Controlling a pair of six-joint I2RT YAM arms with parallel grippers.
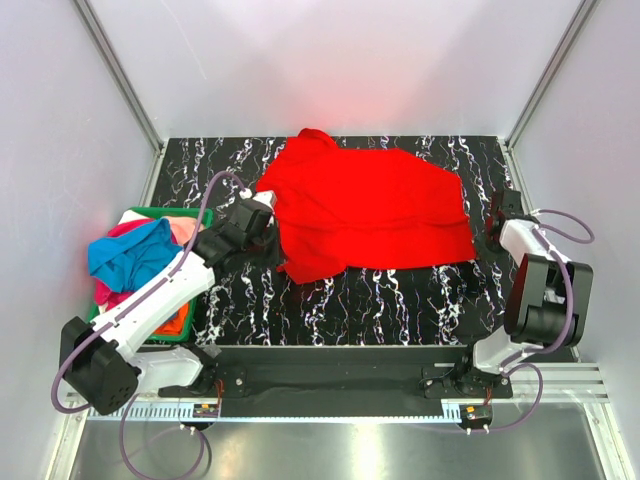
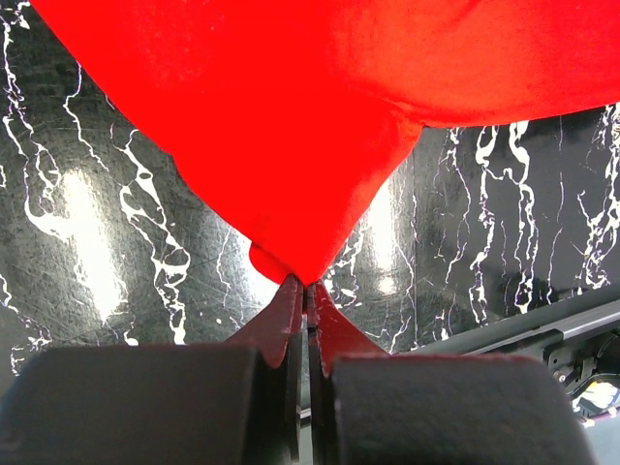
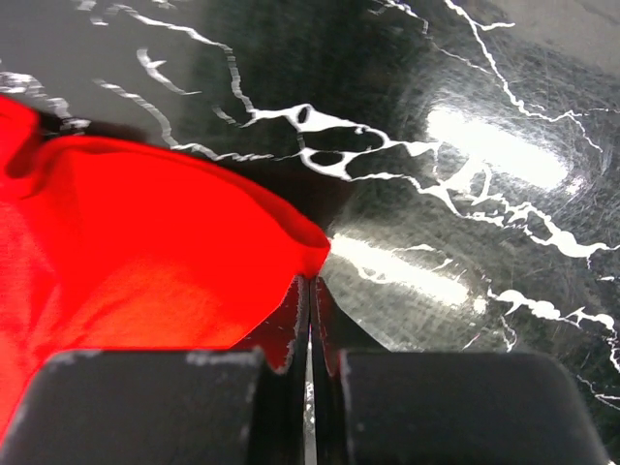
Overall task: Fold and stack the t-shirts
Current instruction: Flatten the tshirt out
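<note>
My left gripper (image 2: 305, 286) has its jaws pinched tight on the near left edge of the red t-shirt (image 1: 370, 215). My right gripper (image 3: 310, 281) has its jaws closed on a corner at the shirt's right side. Beside my left arm, a green bin (image 1: 150, 212) holds the other t-shirts (image 1: 125, 255), blue, pink and orange. The red one lies spread across the black marble table (image 1: 400, 290), reaching to the far edge

left arm (image 1: 150, 300): white links, black joints | right arm (image 1: 540, 290): same | cables (image 1: 213, 183): mauve loops
</note>
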